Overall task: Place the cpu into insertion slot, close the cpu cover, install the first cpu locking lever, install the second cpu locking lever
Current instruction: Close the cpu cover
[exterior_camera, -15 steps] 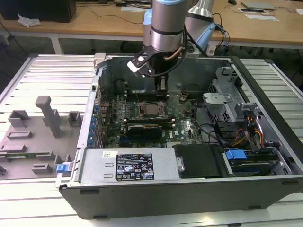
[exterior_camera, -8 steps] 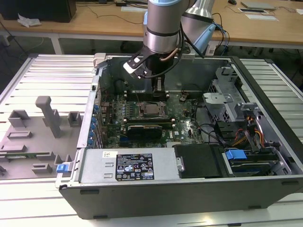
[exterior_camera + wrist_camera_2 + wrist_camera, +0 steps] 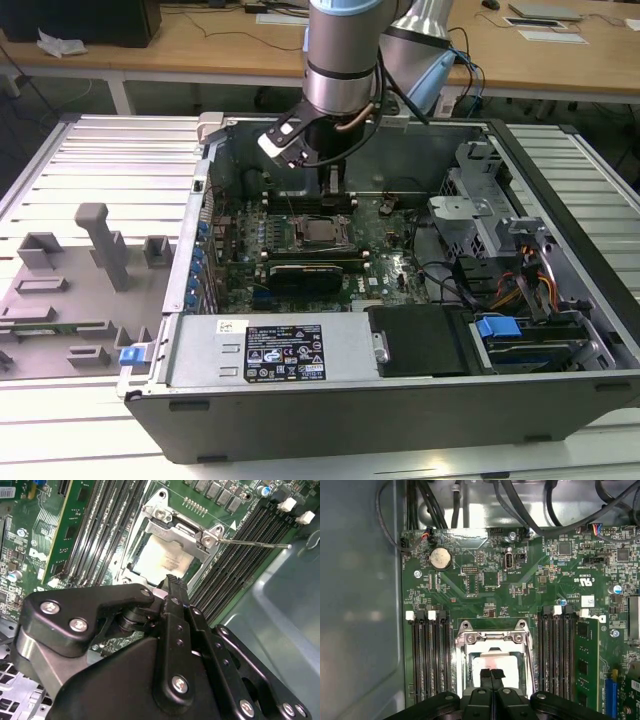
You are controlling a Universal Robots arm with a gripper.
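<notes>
The hand (image 3: pixel 492 673) has its fingers pressed together, holding nothing. Just under its tips the cpu (image 3: pixel 162 557) lies in the insertion slot (image 3: pixel 460 665), and the cpu cover (image 3: pixel 175 530) seems to be down on it. Long memory slots (image 3: pixel 427 655) crowd both sides. The second wrist view shows a thin lever (image 3: pixel 255 544) sticking out past the hand.

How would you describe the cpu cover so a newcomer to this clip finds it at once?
Look into the open computer case at the green motherboard. Between the two banks of long black memory slots, close by the gripper, lies the cpu cover. It is the only shiny silver frame there, with a square window showing the pale cpu.
</notes>
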